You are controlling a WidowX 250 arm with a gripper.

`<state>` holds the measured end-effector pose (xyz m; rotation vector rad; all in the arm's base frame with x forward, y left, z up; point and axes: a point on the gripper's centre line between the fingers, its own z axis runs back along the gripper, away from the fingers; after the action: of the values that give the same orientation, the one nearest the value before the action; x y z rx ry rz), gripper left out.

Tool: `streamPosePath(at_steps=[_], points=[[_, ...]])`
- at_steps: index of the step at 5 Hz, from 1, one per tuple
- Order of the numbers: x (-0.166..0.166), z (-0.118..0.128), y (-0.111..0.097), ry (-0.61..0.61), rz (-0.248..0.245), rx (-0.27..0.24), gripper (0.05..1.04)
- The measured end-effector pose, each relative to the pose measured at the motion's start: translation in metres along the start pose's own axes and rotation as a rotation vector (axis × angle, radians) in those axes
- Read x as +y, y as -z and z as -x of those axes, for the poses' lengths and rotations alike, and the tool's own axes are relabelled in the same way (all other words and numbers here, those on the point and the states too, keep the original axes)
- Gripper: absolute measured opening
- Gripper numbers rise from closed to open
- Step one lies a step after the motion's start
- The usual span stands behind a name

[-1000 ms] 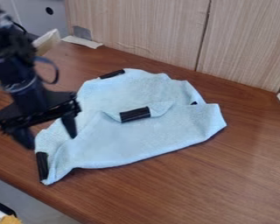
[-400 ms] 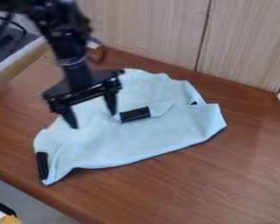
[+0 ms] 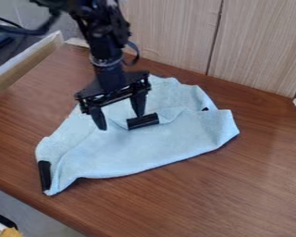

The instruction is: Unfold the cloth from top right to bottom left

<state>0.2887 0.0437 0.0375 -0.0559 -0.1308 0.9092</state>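
Observation:
The black gripper (image 3: 121, 122) hangs over the upper middle of the cloth, its two fingers spread apart with nothing between them. Below it the light blue cloth (image 3: 144, 150) lies rumpled on the table, its top part folded over toward the middle. A black patch (image 3: 142, 121) marks the folded corner, close beside the gripper's right finger. Another black patch (image 3: 44, 176) sits at the cloth's lower left corner. Part of the cloth's upper left is hidden behind the gripper.
The brown wooden table (image 3: 237, 185) runs back to a light wood panel (image 3: 175, 32). A pale wooden ledge (image 3: 27, 58) borders the upper left. Along the lower left is the table's front edge, with a yellow object (image 3: 10, 232) beyond it.
From the left side, the gripper has moved right and slightly up, arriving near the folded corner's black patch. It has stayed open, and the cloth lies as before.

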Motion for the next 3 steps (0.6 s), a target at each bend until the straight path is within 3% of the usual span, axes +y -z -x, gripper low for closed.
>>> streamPosePath(at_steps=[2,3], points=[[-0.018,-0.005,0.021,-0.073,-0.017,-0.009,0.950],[-0.022,-0.006,0.025,-0.068,-0.031,-0.028,0.672]])
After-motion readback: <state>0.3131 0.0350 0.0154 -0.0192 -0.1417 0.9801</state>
